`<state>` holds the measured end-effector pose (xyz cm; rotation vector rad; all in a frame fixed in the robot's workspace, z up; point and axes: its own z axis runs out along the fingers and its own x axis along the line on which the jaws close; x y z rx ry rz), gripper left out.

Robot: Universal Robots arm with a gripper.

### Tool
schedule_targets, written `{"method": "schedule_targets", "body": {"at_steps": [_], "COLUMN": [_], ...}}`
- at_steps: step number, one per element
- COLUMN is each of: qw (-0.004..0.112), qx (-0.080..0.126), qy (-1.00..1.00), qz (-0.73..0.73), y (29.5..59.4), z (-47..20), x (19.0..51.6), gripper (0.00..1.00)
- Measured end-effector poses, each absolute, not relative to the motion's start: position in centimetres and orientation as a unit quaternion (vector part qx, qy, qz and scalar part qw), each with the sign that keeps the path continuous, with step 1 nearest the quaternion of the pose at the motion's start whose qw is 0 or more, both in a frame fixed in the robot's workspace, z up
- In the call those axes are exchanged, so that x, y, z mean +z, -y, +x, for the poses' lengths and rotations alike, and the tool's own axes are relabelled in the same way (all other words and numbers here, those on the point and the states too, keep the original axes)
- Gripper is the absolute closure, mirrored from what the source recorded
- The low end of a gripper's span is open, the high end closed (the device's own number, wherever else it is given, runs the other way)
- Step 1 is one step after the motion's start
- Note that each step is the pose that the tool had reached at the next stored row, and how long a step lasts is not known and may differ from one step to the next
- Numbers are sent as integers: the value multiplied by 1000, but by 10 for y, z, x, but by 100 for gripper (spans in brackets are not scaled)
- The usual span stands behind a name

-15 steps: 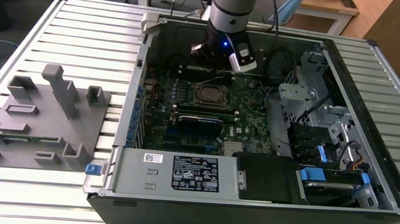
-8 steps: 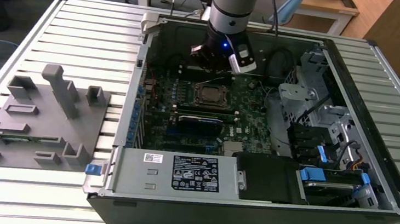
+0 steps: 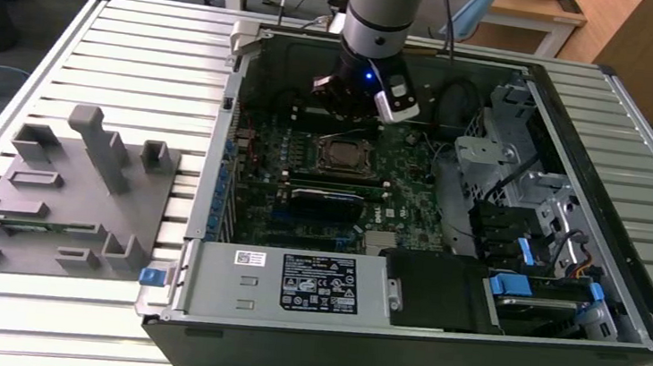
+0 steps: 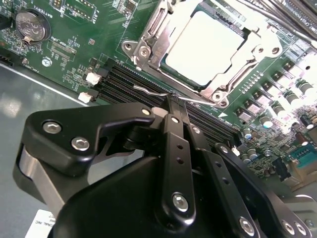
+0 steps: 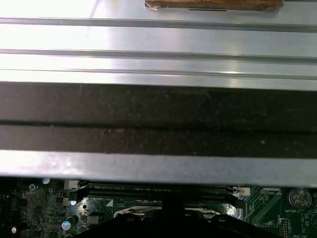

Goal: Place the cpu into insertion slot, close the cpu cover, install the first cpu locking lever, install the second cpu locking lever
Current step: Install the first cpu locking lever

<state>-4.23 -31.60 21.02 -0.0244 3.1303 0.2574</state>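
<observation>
In the exterior view the arm reaches straight down into the open computer case [image 3: 641, 303], and the gripper [image 3: 354, 105] hangs just above the far edge of the insertion slot [image 3: 343, 155], close to the case's back wall. The slatted table [image 3: 135, 48] lies open all round, with a grey holder block [image 3: 63, 185] well apart on the exterior view's left. In the second wrist view the black fingers [image 4: 171, 129] are drawn narrow, side by side with no clear gap. Their tips sit at a thin wire locking lever [image 4: 148, 92] that runs along the near edge of the socket. They do not pinch the wire; whether they touch it cannot be told. The cpu [image 4: 208, 47] lies flat in the slot, its pale metal top showing through the window of the cpu cover [image 4: 148, 44], which is folded down over it. Long black memory slots [image 4: 124, 79] run just beside the lever, leaving little room between the socket rim and the fingertips. A coin battery [image 4: 28, 25] sits well off on the green board.
</observation>
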Motion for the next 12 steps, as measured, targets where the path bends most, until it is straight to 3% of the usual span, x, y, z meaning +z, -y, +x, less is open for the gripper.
{"method": "schedule_targets", "body": {"at_steps": [12], "qw": [0], "qx": [81], "qy": [-997], "qz": [-8], "y": [316], "z": [-41], "x": [206], "gripper": [90]}}
